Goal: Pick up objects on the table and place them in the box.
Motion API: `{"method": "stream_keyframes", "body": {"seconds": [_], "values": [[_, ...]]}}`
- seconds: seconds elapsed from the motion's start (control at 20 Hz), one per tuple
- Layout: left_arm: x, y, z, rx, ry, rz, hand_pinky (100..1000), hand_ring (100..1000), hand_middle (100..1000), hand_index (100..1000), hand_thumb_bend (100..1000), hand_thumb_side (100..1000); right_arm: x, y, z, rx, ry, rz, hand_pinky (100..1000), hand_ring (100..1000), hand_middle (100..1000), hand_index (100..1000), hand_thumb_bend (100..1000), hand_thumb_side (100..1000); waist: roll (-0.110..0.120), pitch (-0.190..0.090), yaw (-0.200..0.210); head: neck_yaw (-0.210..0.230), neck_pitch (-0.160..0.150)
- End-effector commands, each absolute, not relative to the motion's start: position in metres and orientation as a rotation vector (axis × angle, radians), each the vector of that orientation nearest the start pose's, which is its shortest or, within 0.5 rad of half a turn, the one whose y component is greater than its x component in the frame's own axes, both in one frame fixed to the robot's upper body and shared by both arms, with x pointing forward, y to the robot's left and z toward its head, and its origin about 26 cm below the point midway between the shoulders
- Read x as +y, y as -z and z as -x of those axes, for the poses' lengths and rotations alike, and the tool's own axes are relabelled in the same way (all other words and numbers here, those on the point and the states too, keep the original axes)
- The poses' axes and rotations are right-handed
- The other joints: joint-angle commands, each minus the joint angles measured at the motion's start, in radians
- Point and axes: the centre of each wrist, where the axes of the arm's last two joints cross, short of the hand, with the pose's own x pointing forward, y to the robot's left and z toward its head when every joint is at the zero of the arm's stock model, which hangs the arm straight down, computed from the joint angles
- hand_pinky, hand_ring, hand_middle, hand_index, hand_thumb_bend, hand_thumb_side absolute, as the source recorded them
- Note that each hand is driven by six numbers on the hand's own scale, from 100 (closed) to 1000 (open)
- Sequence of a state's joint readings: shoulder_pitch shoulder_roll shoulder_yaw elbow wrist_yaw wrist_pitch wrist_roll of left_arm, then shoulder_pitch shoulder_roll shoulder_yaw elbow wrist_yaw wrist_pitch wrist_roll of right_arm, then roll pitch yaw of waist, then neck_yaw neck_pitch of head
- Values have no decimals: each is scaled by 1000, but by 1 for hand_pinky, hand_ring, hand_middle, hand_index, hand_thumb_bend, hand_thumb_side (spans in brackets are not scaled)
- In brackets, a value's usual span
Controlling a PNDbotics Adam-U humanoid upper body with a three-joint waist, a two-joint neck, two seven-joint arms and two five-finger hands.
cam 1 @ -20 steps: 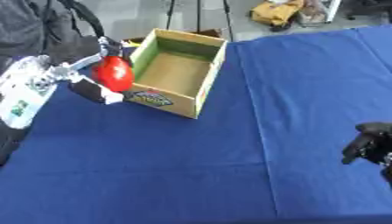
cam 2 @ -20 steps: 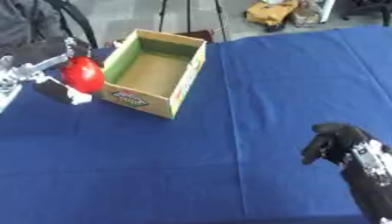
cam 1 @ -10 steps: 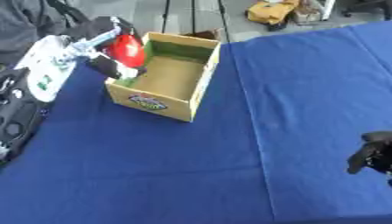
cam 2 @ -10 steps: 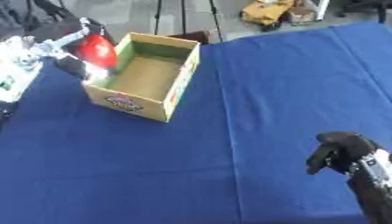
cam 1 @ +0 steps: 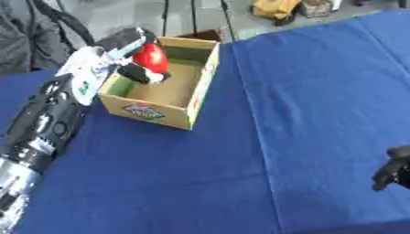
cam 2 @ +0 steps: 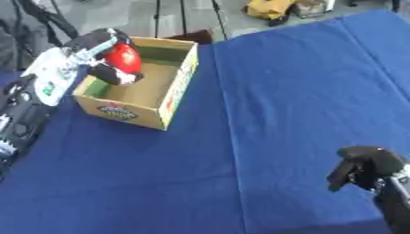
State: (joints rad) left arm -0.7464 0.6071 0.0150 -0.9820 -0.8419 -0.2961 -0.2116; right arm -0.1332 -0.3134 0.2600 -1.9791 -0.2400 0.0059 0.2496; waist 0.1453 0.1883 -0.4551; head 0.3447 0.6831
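Our left hand, gripping the red ball, has moved over the box at ten o'clock; we drop it next.

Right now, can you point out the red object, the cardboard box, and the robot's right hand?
red object (cam 1: 150,57), left eye view, on its rounded red side.
cardboard box (cam 1: 202,81), left eye view, on its right wall.
right hand (cam 2: 364,169), right eye view, on the back of its curled fingers.
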Motion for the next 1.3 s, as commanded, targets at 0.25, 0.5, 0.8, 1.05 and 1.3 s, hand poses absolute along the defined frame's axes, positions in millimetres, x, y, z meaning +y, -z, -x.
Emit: {"method": "stream_keyframes", "body": {"seconds": [0.25, 0.5, 0.8, 1.05, 1.3], "values": [[413, -173, -438, -1437, 1192, -1165, 109, 418, 558, 723, 100, 183, -209, -138, -274, -1973, -652, -464, 489, 543, 500, 714, 100, 889, 5, 4, -24, 7, -36], [412, -155, -439, -1437, 1200, -1195, 329, 516, 622, 756, 142, 237, -208, -138, -275, -1974, -654, -461, 488, 543, 500, 714, 100, 906, 10, 13, -29, 3, -39], [412, -148, -439, -1453, 1223, -1275, 632, 712, 743, 797, 479, 797, -208, -138, -274, -1975, -650, -458, 488, 543, 500, 714, 100, 906, 9, 15, -26, 2, -37], [411, -151, -438, -1503, 1203, -1353, 737, 757, 765, 811, 644, 987, -208, -137, -274, -1974, -645, -458, 488, 544, 500, 714, 100, 903, 4, 13, -20, -1, -38], [411, -160, -436, -1611, 1098, -1395, 753, 746, 754, 801, 562, 948, -209, -136, -274, -1971, -635, -457, 489, 544, 500, 714, 100, 890, -1, 7, -10, -8, -37]]}}
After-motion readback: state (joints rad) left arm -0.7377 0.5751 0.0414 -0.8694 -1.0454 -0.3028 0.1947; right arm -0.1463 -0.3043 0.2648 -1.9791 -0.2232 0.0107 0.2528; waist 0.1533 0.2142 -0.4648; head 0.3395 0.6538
